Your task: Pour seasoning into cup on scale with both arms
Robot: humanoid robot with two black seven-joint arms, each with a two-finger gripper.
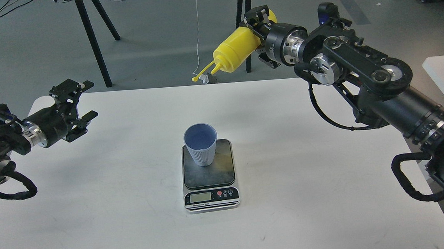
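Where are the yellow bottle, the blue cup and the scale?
bottle [236, 50], head view, on its yellow body, held tilted in the air.
cup [201, 151], head view, on its ribbed outer wall.
scale [221, 169], head view, on the bare dark weighing plate.

Two black arms reach in, each ending in one gripper: the left gripper [82, 104] and the right gripper [259, 36]. There is one yellow seasoning bottle [235, 49], one blue cup [201, 144], one scale [209, 177] and one white table [329, 210].
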